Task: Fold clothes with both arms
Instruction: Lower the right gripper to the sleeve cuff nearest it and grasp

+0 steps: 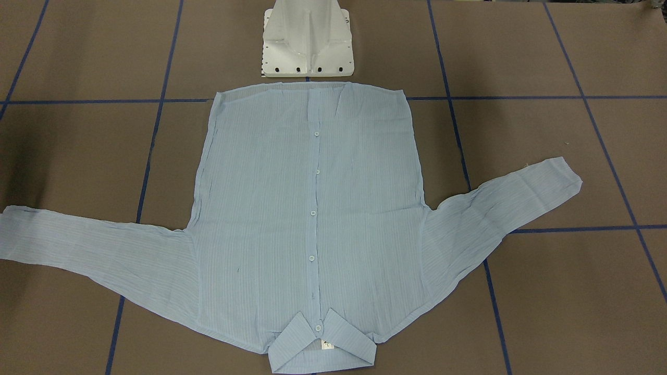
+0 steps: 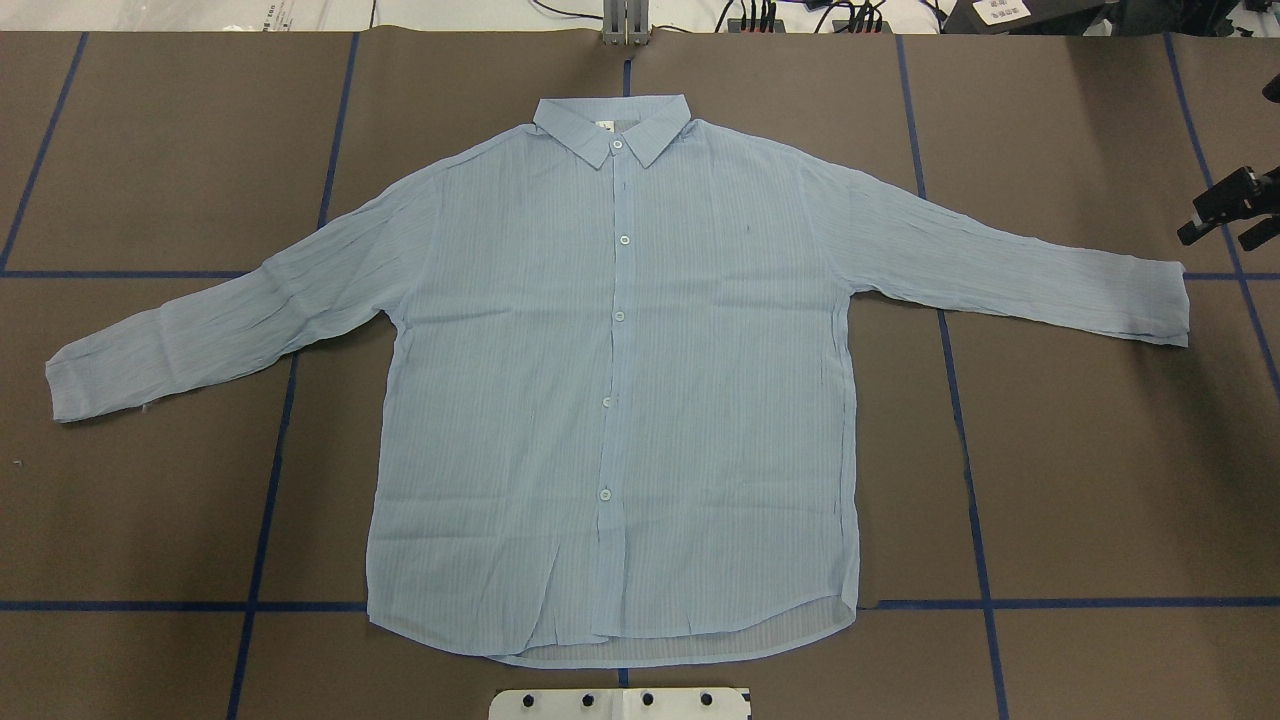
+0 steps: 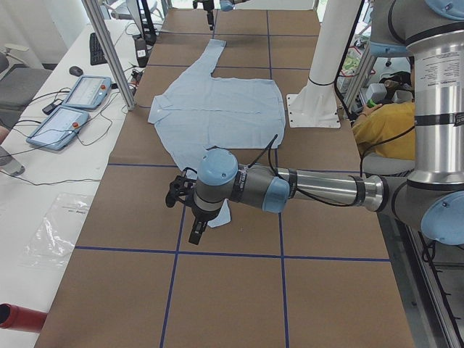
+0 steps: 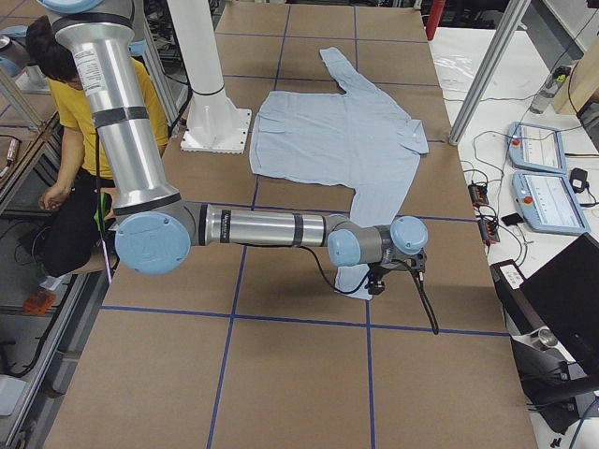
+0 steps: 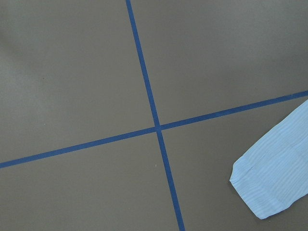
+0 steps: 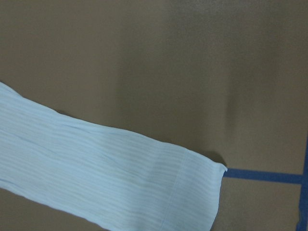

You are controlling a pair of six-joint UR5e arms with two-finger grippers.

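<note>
Our right pincer [image 2: 1214, 240] is hovering parted beside the shirt [image 2: 610, 380]; whether the left pincer [image 3: 181, 196] is parted too we cannot tell. We are probably just starting, needing sleeve grasps.

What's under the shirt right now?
The shirt lies flat on the brown table; blue tape lines run in under its body and sleeves. Anything else beneath is covered by the fabric and can't be seen.

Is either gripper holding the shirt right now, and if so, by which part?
Nothing is held. The shirt lies flat on the table with both cuffs free; the right gripper hangs beyond one cuff and the left gripper near the other.
</note>
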